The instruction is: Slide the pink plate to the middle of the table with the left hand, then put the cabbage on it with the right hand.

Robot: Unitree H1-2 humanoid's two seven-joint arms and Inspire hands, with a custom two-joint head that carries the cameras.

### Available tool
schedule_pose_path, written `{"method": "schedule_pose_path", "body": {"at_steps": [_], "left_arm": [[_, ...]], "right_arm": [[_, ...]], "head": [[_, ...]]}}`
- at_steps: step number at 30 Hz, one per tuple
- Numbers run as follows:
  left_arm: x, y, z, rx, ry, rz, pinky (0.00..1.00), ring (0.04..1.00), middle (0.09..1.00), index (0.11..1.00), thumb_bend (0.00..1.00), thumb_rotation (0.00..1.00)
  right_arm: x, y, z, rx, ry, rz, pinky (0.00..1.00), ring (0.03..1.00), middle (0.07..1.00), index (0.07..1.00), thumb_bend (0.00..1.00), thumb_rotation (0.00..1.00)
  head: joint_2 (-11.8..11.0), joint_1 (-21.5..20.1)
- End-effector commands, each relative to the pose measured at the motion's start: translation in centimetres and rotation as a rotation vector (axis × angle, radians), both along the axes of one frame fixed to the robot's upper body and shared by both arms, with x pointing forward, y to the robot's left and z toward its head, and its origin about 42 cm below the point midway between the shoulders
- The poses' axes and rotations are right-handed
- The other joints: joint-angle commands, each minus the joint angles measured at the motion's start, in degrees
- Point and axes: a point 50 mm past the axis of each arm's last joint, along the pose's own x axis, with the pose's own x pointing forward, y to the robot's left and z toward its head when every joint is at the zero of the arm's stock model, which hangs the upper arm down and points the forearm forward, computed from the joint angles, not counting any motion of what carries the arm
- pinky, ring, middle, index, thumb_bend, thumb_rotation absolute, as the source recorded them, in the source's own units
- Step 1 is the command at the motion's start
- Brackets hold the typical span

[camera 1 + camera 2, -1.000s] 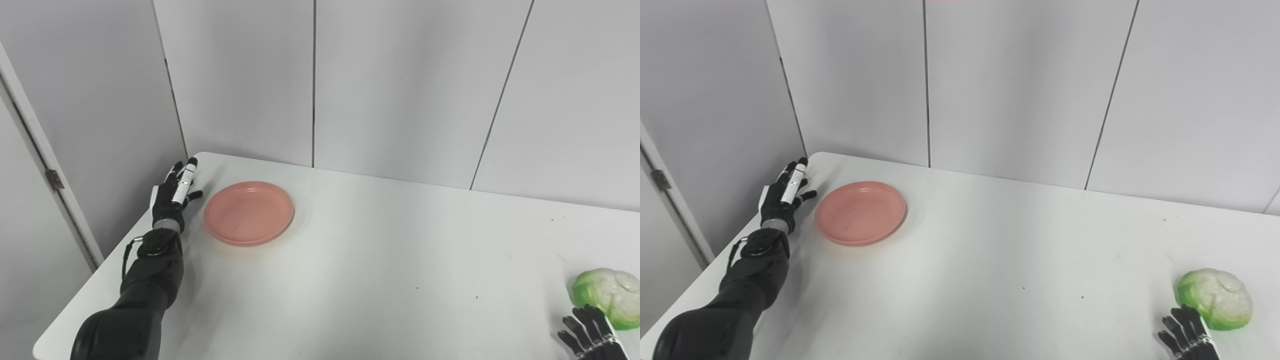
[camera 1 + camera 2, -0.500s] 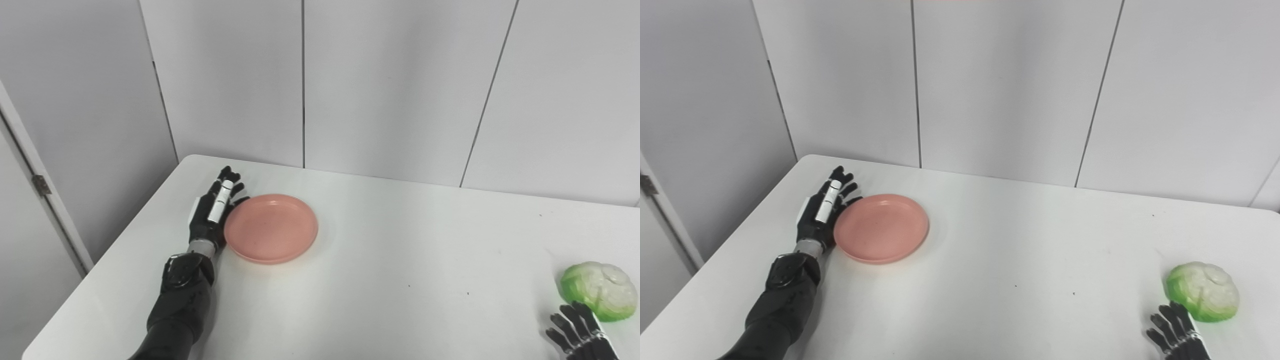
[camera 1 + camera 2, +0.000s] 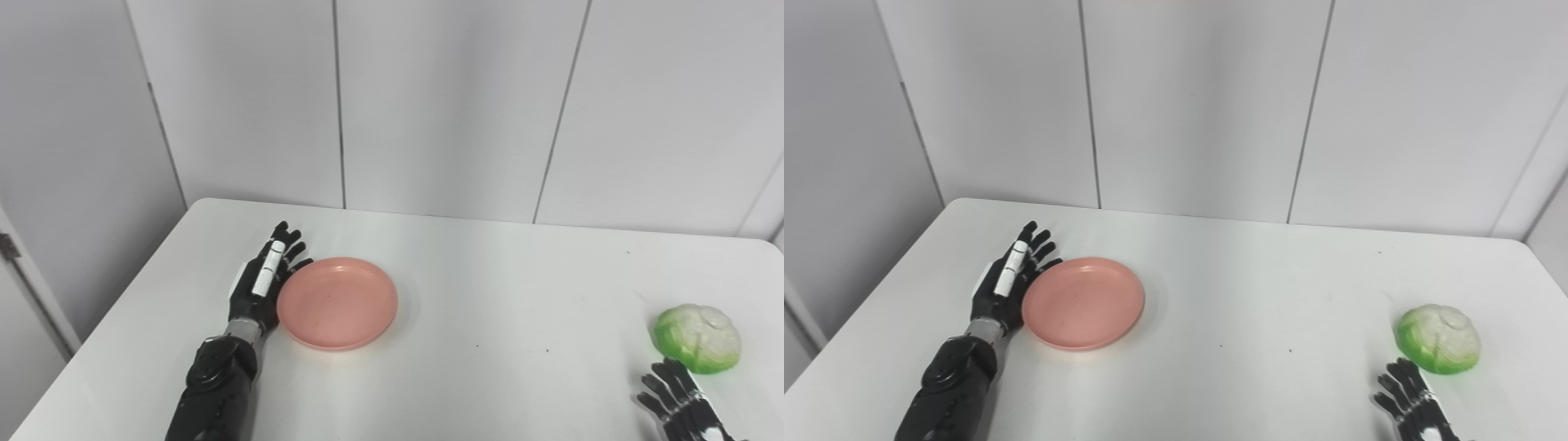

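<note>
The round, shallow pink plastic plate [image 3: 337, 302] lies flat on the white table [image 3: 478, 380], left of the table's middle and nearer my left side than my right. Its dish holds nothing.

My left hand [image 3: 262, 284], black with a white strip along one finger, stands on its edge just beside the plate's left rim, palm turned toward the plate. The fingers are stretched out straight and a little apart, pointing away from me toward the back wall, and they grasp nothing. The lower fingers and the heel of the hand meet the rim or come very close to it; I cannot tell which. My dark left forearm [image 3: 948, 392] comes up from the bottom edge behind that hand.

Well apart from the plate, far over on my right, sits the rounded cabbage [image 3: 1439, 339], green at its base and pale white on top. My right hand [image 3: 1410, 401] is just this side of it at the bottom edge, fingers spread and pointing at the cabbage, apart from it and holding nothing.

Behind the table stands a wall of plain grey panels [image 3: 441, 104].
</note>
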Motion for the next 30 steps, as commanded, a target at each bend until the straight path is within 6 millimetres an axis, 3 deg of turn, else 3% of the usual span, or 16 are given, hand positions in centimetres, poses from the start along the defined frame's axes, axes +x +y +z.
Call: {"method": "schedule_pose_path", "body": {"at_steps": [1,10,17,25,29,30], "left_arm": [[-0.1,-1.2,-0.3,-0.024,0.025,-0.020,0.78,0.906,0.908,0.917,0.77,0.67],[0.6,-6.6,-1.4,-0.105,0.048,-0.013,0.80,0.920,0.921,0.912,0.75,0.71],[2.2,-10.8,-1.0,-0.149,0.073,0.050,0.93,0.980,0.977,0.971,0.71,0.74],[2.8,-13.3,-0.6,-0.162,0.073,0.029,0.92,0.988,0.986,1.000,0.69,0.74],[2.8,-13.2,-0.5,-0.137,0.060,0.008,0.87,0.981,0.987,1.000,0.70,0.76],[2.8,-13.2,-0.5,-0.145,0.061,0.007,0.89,0.984,0.991,1.000,0.71,0.75]], "right_arm": [[-0.8,1.0,-1.4,0.012,0.097,0.018,0.84,0.869,0.898,0.894,0.84,0.93],[-0.6,3.1,-0.9,0.018,0.106,0.010,0.84,0.870,0.894,0.882,0.85,0.91],[-0.3,5.0,-0.6,0.015,0.103,-0.004,0.84,0.860,0.881,0.866,0.85,0.92],[0.0,6.2,-0.4,0.005,0.116,-0.001,0.85,0.862,0.884,0.877,0.87,0.94],[0.1,6.8,-0.4,-0.004,0.117,-0.002,0.84,0.858,0.885,0.881,0.87,0.94],[0.2,6.9,-0.4,-0.006,0.117,-0.002,0.83,0.858,0.884,0.882,0.86,0.94]], "head": [[0.5,-1.7],[1.7,-7.2],[1.9,-10.9],[1.8,-14.7],[1.3,-17.3],[1.3,-17.3]]}}
